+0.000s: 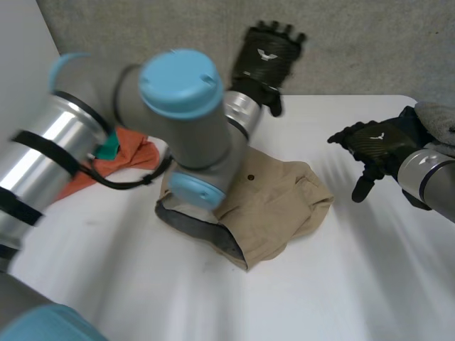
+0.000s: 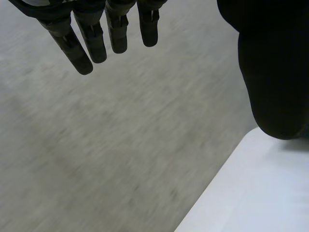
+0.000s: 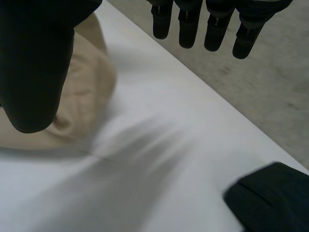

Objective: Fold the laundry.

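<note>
Now: left hand (image 1: 266, 53) and right hand (image 1: 373, 145), fingers (image 2: 91, 43) straight, empty, near tan garment (image 1: 277, 206).

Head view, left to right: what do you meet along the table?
orange cloth → tan garment → right hand, open above the surface → grey cloth

garment (image 1: 284, 195) at table (image 1: 341, 284) middle; second cloth (image 1: 135, 153) to left; third cloth (image 1: 441, 121) far right
</note>
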`<state>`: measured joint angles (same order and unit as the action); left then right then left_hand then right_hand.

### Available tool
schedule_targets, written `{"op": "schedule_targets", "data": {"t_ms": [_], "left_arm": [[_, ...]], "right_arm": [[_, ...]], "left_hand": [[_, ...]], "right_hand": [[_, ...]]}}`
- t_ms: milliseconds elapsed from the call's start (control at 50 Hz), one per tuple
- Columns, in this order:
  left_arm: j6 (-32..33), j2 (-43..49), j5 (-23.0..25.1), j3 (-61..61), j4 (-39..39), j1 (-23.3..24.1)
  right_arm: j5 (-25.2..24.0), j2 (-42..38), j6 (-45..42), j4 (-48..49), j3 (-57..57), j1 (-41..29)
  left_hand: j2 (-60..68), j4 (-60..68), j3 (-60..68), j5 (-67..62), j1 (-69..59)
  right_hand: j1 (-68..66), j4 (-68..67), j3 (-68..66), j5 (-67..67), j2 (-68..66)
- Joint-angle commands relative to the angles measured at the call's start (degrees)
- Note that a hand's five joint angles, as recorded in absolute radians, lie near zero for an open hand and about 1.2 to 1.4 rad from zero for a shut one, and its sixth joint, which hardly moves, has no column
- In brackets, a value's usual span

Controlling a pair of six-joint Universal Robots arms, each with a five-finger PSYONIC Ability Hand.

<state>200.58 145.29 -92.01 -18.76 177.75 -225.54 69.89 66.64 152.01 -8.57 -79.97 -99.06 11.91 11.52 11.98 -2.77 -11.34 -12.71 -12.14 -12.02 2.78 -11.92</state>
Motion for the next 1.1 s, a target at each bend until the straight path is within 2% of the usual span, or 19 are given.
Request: {"op": "schedule_targets", "data": {"t_ms": [20, 80, 180, 240, 340, 500, 580, 600, 660, 680, 700, 720, 800, 840, 900, 920, 980, 1000, 1100], "left_arm": [[-2.1, -13.4, -2.3, -19.2, -2.8, -7.4], [-1.8, -17.3, -0.4, -27.7, -5.7, -10.1], [-0.6, -19.4, 3.3, -37.6, -9.8, -13.8], [1.4, -19.2, 4.3, -41.9, -10.8, -15.7], [4.4, -15.7, 4.5, -42.9, -9.6, -18.5], [4.8, -10.2, 3.9, -39.8, -10.1, -18.4], [5.1, -8.2, 2.4, -38.4, -10.1, -18.5], [5.1, -7.3, 1.6, -37.7, -10.3, -18.4], [5.1, -6.7, 0.5, -37.0, -10.3, -18.2], [5.1, -6.5, -0.1, -36.7, -9.9, -18.0], [5.1, -6.6, -0.4, -36.5, -9.7, -18.0], [5.0, -6.7, -0.9, -36.1, -9.4, -18.0], [4.9, -9.5, -4.2, -33.1, -8.6, -18.3], [4.6, -12.8, -6.6, -30.4, -8.1, -18.4], [3.9, -16.4, -7.1, -26.7, -7.2, -18.2], [3.3, -18.4, -6.3, -24.1, -6.5, -17.9], [1.8, -20.5, -3.1, -18.2, -5.4, -15.4], [1.4, -20.6, -2.3, -16.6, -5.1, -14.4], [1.3, -17.0, -1.2, -6.9, -4.4, -10.0]], "right_arm": [[-4.1, 1.9, -0.6, -4.2, -0.4, -3.3], [-4.8, 1.7, -1.5, -5.5, -1.0, -4.8], [-4.9, 1.3, -8.8, -8.1, -4.3, -9.0], [-4.9, 1.3, -12.0, -5.9, -6.9, -11.6], [-3.9, 1.1, -10.6, 4.0, -11.0, -15.9], [1.4, -1.8, -7.5, 16.3, -14.2, -22.2], [4.5, -4.8, -8.0, 19.0, -13.6, -23.7], [5.6, -6.2, -8.4, 19.6, -13.1, -24.0], [7.4, -7.4, -9.5, 20.0, -12.1, -24.3], [8.6, -7.7, -9.9, 20.2, -11.4, -24.3], [9.3, -7.7, -10.0, 20.2, -11.1, -24.3], [10.0, -7.5, -9.9, 20.2, -10.7, -24.3], [12.5, -5.6, -7.4, 19.2, -9.9, -24.3], [13.3, -3.3, -2.7, 17.3, -9.2, -24.1], [13.8, -0.9, 4.9, 13.4, -8.4, -23.4], [13.4, 0.5, 11.3, 9.8, -7.7, -22.5], [12.9, 2.3, 21.5, 4.0, -6.4, -20.7], [12.2, 3.2, 28.6, 0.7, -5.6, -19.3], [8.8, 5.7, 48.7, -4.5, -5.5, -14.6]], "left_hand": [[-1.9, -1.5, -2.0, 2.8, 1.3], [-1.9, -1.5, -2.0, 2.8, 1.3], [-1.9, -1.5, -2.0, 2.8, 1.3], [-1.9, -1.5, -2.0, 2.8, 1.3], [-1.9, -1.5, -2.0, 2.8, 1.3], [-1.9, -1.5, -2.0, 2.8, 1.3], [7.7, 8.1, 7.6, -6.8, -8.3], [16.4, 16.8, 16.3, -15.5, -17.0], [39.2, 39.6, 39.2, -38.4, -39.8], [60.5, 60.9, 60.4, -59.6, -61.1], [68.0, 68.4, 67.9, -67.2, -68.6], [68.1, 68.5, 68.0, -67.2, -68.7], [68.1, 68.5, 68.0, -67.2, -68.7], [68.1, 68.5, 68.0, -67.2, -68.7], [68.1, 68.5, 68.0, -67.2, -68.7], [68.1, 68.5, 68.0, -67.2, -68.7], [68.1, 68.5, 68.0, -67.2, -68.7], [68.1, 68.5, 68.0, -67.2, -68.7], [68.1, 68.5, 68.0, -67.2, -68.7]], "right_hand": [[2.7, 2.1, 2.0, -2.8, 1.9], [2.7, 2.1, 2.0, -2.8, 1.9], [2.7, 2.1, 2.0, -2.8, 1.9], [2.7, 2.1, 2.0, -2.8, 1.9], [2.7, 2.1, 2.0, -2.8, 1.9], [2.7, 2.1, 2.0, -2.8, 1.9], [2.7, 2.1, 2.0, -2.8, 1.9], [1.2, 0.7, 0.5, -1.3, 0.4], [-21.9, -22.5, -22.6, 21.8, -22.7], [-45.8, -46.4, -46.5, 45.8, -46.6], [-57.9, -58.5, -58.6, 57.8, -58.7], [-67.2, -67.8, -67.9, 67.1, -68.0], [-67.3, -67.9, -68.0, 67.2, -68.1], [-67.3, -67.9, -68.0, 67.2, -68.1], [-67.3, -67.9, -68.0, 67.2, -68.1], [-67.3, -67.9, -68.0, 67.2, -68.1], [-67.3, -67.9, -68.0, 67.2, -68.1], [-67.3, -67.9, -68.0, 67.2, -68.1], [-67.3, -67.9, -68.0, 67.2, -68.1]]}}
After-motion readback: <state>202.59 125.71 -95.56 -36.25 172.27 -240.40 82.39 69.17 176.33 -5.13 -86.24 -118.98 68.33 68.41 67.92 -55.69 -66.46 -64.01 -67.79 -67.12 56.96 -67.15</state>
